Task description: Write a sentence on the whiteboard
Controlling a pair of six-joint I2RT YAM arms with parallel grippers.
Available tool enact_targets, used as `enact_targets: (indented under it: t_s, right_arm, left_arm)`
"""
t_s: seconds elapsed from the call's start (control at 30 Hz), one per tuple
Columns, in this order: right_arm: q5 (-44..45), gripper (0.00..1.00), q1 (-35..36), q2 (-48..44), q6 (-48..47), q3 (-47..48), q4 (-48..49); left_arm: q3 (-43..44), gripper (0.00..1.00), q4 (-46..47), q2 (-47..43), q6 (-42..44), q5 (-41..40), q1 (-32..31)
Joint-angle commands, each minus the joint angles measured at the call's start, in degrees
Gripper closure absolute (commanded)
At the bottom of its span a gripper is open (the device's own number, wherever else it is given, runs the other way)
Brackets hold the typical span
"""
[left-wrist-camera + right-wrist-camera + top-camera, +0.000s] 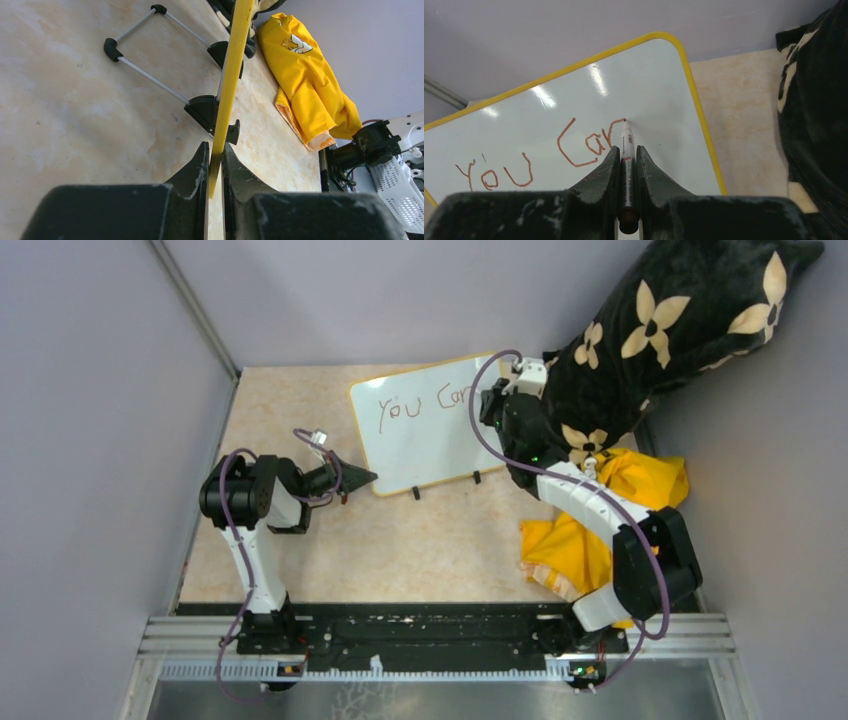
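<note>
Yellow-framed whiteboard (649, 85) bears an unfinished reddish sentence (560, 145), marker (626, 150) tip touching.

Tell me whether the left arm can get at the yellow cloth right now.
Probably not. The left gripper is clamped on the whiteboard edge, and the yellow cloth lies on the far right, partly under the right arm.

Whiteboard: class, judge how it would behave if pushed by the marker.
The whiteboard is probably stiff: its yellow edge runs straight through the left pincer. Likely tippy on two small feet. Its glossy face looks slippery.
</note>
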Motion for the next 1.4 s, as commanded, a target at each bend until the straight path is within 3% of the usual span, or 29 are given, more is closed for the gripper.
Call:
enact_targets:
  t_s: [0.0, 0.5, 0.77, 1.1, 1.2, 1.37]
  right_arm:
    - [0.21, 1.00, -0.33, -2.12, 1.04, -2.08, 0.36]
    - [0.61, 1.00, -0.33, -6.17, 1.98, -5.41, -0.34]
    - [-0.32, 1.00, 1.27, -13.70, 2.55, -6.79, -1.02]
    - [9.21, 1.00, 18.91, -21.29, -9.76, -14.15, 2.41]
    - [13.46, 1.00, 26.23, -20.90, -12.12, -17.89, 5.45]
    - [17.84, 1.00, 32.51, -17.18, -10.34, -20.97, 8.58]
  left_arm:
    - [-0.03, 1.00, 2.89, 0.74, -0.17, -0.04, -0.18]
    - [-0.04, 1.00, 2.88, 0.77, -0.15, -0.03, -0.20]
    - [-0.08, 1.00, 2.79, 0.73, -0.10, -0.02, -0.14]
    - [0.12, 1.00, 2.96, 0.91, -0.37, 0.24, -0.19]
    - [0.09, 1.00, 3.09, 0.91, -0.36, 0.22, -0.14]
    - [0.14, 1.00, 3.10, 1.03, -0.41, 0.22, -0.15]
